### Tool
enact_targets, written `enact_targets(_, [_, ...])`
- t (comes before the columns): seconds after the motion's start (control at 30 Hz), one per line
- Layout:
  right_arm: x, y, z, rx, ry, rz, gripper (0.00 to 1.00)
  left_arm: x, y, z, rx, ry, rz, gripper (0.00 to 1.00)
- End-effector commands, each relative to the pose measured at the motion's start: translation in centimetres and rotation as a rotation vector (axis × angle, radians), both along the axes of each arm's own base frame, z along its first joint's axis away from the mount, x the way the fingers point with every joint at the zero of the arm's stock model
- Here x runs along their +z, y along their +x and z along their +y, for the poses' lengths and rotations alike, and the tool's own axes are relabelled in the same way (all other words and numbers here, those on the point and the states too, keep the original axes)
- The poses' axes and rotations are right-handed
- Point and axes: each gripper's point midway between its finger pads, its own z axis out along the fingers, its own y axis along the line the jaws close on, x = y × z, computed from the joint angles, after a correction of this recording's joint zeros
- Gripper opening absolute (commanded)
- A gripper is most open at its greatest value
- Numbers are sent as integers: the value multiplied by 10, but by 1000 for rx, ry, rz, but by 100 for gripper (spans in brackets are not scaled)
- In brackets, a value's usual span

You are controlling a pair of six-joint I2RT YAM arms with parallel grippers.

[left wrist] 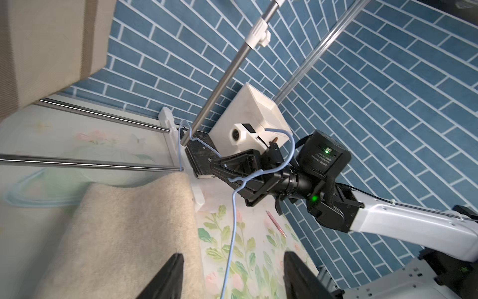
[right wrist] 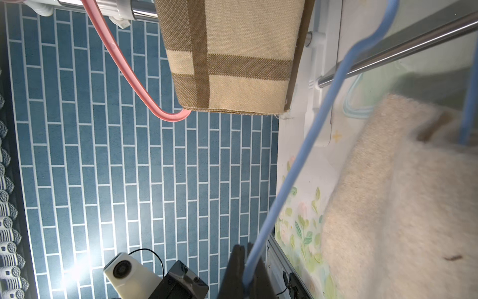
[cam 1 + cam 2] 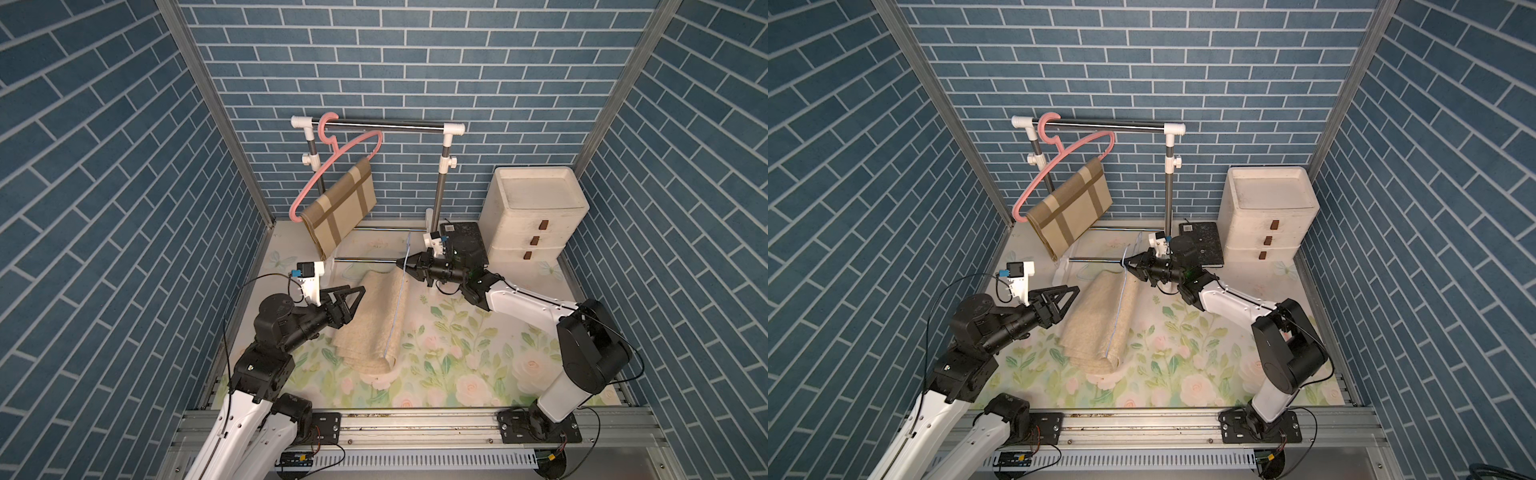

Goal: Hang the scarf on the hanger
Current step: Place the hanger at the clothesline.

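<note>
Here, the step: I judge the draping about done. The cream fuzzy scarf [image 3: 370, 328] lies folded over the thin pale-blue hanger [image 2: 284, 191], its lower end resting on the floral table mat [image 3: 457, 332].
Right gripper [image 3: 401, 264]: clamped shut on the pale-blue hanger near its neck, holding that end raised.
Left gripper [image 3: 358, 294]: jaws apart, empty, just beside the scarf's edge.
Next move: as I read it, I check that the cloth sits evenly, then bring the hanger level so the scarf clears the mat; a tilt could let it slide off.
Rack: the steel rail [image 3: 382, 124] carries a pink plastic hanger [image 2: 126, 70] bearing a tan plaid cloth [image 3: 338, 208].
Writing: a small label on the black box [image 3: 465, 237] beside the white drawer unit [image 3: 536, 208], and fine print on the right wrist housing [image 1: 323, 155], both too small to read; no brand legible.
</note>
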Motion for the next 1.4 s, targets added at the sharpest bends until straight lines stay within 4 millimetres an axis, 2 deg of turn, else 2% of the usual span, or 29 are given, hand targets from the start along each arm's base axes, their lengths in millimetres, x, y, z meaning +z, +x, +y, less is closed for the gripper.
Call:
enact_targets(0.0, [36, 6, -2, -33, 52, -41, 0, 4, -5, -23, -54, -3, -22, 66])
enact_targets(0.07, [42, 7, -2, -40, 59, -52, 0, -10, 1, -36, -58, 30, 7, 66])
enact_targets(0.27, [51, 11, -3, -58, 67, -69, 0, -29, 21, -57, -40, 102, -5, 66])
enact_targets(0.47, [57, 12, -4, -69, 79, -82, 0, -51, 29, -78, -88, 139, 28, 59])
enact_targets(0.7, [68, 13, -4, -72, 107, -98, 0, -68, 30, -88, -115, 148, 56, 45])
enact_targets(0.83, [72, 14, -4, -75, 112, -109, 0, -74, 29, -91, -133, 147, 70, 28])
enact_targets(0.93, [76, 14, -4, -79, 119, -118, 0, -72, 27, -94, -151, 137, 72, 15])
enact_targets(1.03, [80, 15, -5, -81, 123, -132, 0, -62, 28, -95, -150, 125, 54, 0])
enact_targets(1.3, [84, 15, -14, -83, 59, -213, 0, -26, 35, -94, -116, 96, -7, 0])
enact_targets(1.37, [80, 17, -20, -91, 16, -239, 6, -14, 39, -91, -89, 98, -22, 0])
